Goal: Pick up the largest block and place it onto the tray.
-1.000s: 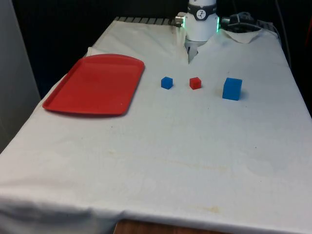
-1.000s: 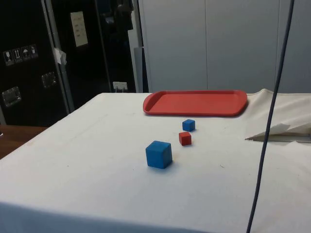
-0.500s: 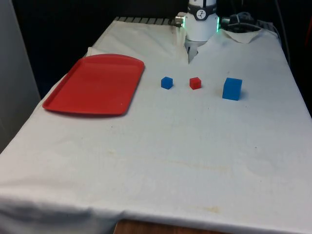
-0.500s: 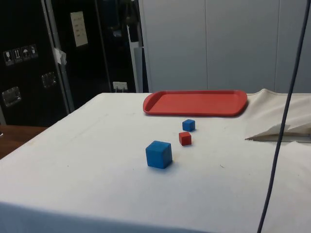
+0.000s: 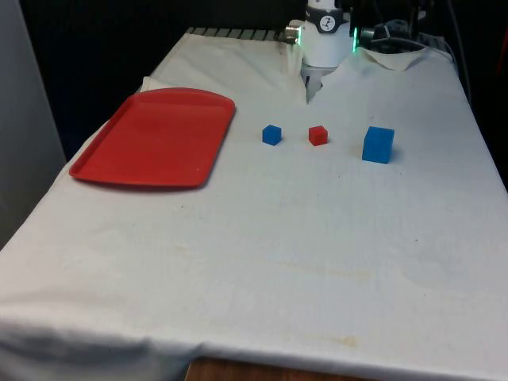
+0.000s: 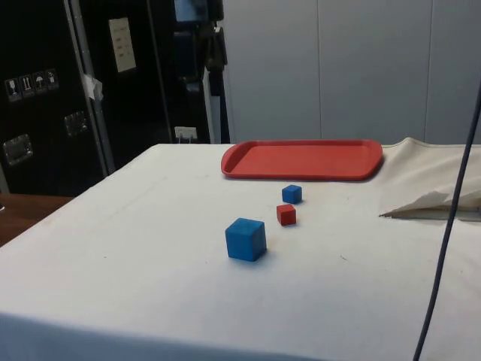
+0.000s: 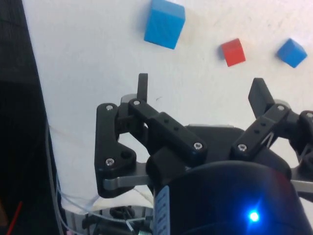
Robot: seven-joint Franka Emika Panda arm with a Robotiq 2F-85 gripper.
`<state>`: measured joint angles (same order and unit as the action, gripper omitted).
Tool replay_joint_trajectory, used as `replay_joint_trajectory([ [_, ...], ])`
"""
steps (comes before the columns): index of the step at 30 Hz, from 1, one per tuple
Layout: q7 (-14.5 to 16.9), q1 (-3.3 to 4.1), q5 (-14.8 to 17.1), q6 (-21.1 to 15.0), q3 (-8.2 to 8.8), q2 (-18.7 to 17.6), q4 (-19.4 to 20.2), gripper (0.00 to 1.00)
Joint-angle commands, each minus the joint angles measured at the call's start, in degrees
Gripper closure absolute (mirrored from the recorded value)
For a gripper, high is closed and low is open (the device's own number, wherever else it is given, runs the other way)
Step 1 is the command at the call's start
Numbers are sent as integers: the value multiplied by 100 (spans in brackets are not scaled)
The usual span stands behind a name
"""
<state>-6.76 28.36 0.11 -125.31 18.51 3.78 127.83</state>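
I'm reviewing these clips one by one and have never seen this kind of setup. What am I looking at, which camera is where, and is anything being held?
A white robot arm works at a table under a white cloth. One camera looks across the table, one from its side, one sits on the wrist. The gripper is open and holds nothing, hanging above the cloth. On the cloth lie a red tray, a small blue block, a small red block and the largest blue block, untouched.

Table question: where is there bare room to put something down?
The flat red plastic tray is bare. So is the white tablecloth on the camera's side of the large blue cube, small red cube and small blue cube; that row is crowded.
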Motion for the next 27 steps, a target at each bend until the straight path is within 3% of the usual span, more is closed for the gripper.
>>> replay_joint_trajectory([
  [1, -80, 11, -34, -138, -23, -23, 57, 0],
  [3, -40, 0, 0, -126, -46, -23, 74, 0],
  [10, -229, 11, -11, -625, -201, -223, 281, 0],
  [12, -189, 0, 0, -550, -212, -235, 246, 0],
  [14, -315, 11, -23, -848, -264, -309, 407, 0],
  [21, -447, 0, 0, -1066, -338, -395, 619, 0],
  [27, -745, 6, -103, -1473, -395, -458, 917, 0],
])
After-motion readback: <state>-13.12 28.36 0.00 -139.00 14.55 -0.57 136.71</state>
